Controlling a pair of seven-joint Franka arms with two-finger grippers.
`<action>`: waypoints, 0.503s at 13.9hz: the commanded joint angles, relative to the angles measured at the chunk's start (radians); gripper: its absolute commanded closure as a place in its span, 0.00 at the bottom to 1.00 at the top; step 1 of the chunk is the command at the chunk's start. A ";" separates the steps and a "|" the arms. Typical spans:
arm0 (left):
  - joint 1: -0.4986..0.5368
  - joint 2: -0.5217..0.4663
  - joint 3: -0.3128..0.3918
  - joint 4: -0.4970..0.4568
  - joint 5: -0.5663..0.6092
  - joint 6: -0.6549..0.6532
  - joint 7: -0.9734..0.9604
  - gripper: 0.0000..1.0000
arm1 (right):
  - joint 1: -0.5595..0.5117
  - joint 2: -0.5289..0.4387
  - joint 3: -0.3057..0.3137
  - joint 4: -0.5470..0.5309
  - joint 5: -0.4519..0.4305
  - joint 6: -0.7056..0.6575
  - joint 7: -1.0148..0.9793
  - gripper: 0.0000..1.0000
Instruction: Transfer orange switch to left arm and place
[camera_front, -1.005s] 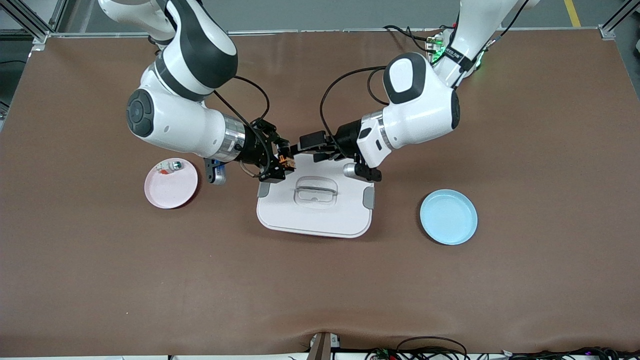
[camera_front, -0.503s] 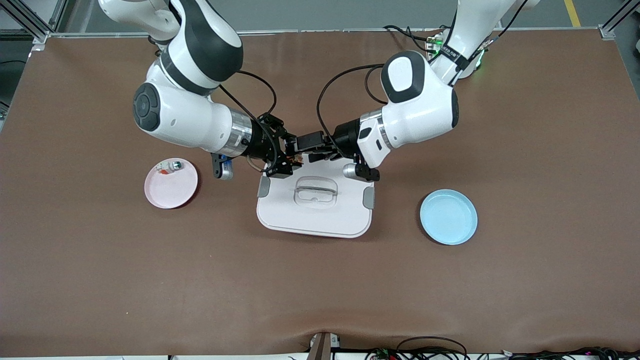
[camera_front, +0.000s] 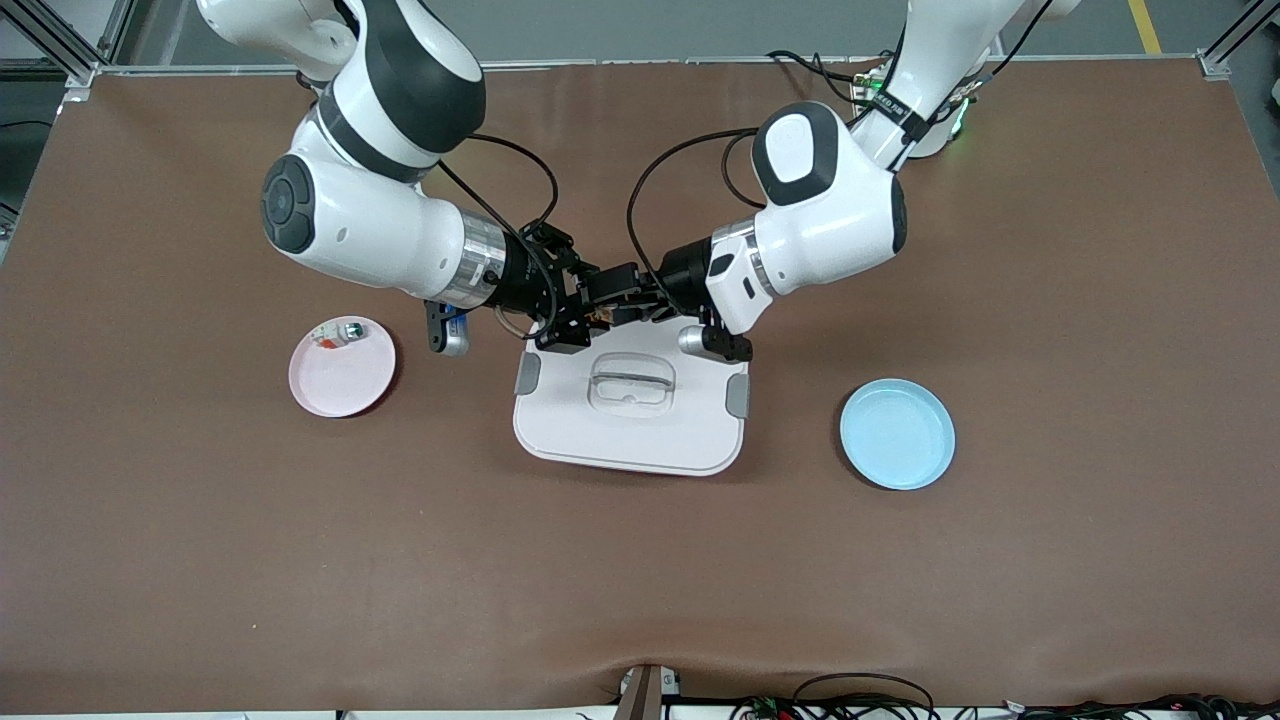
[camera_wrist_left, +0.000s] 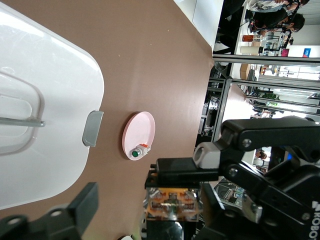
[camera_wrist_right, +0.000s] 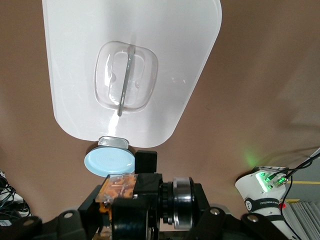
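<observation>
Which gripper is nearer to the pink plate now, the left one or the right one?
Left. The right gripper, holding the orange switch over the box edge, is toward the blue plate. The left gripper meets it there, slightly more toward the pink plate.

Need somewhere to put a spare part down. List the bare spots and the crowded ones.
Bare: the blue plate, and the table nearer the camera than the box. Crowded: over the box's edge, where the right gripper and left gripper meet around the orange switch.
</observation>
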 joint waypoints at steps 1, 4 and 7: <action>0.008 0.012 -0.005 0.018 -0.016 0.009 0.034 0.47 | 0.006 0.034 -0.008 0.047 0.021 -0.002 0.018 1.00; 0.014 0.011 -0.005 0.018 -0.015 0.000 0.033 0.84 | 0.006 0.054 -0.008 0.058 0.021 -0.002 0.018 1.00; 0.016 0.011 -0.005 0.018 -0.015 -0.008 0.033 1.00 | 0.008 0.068 -0.008 0.059 0.021 0.012 0.018 1.00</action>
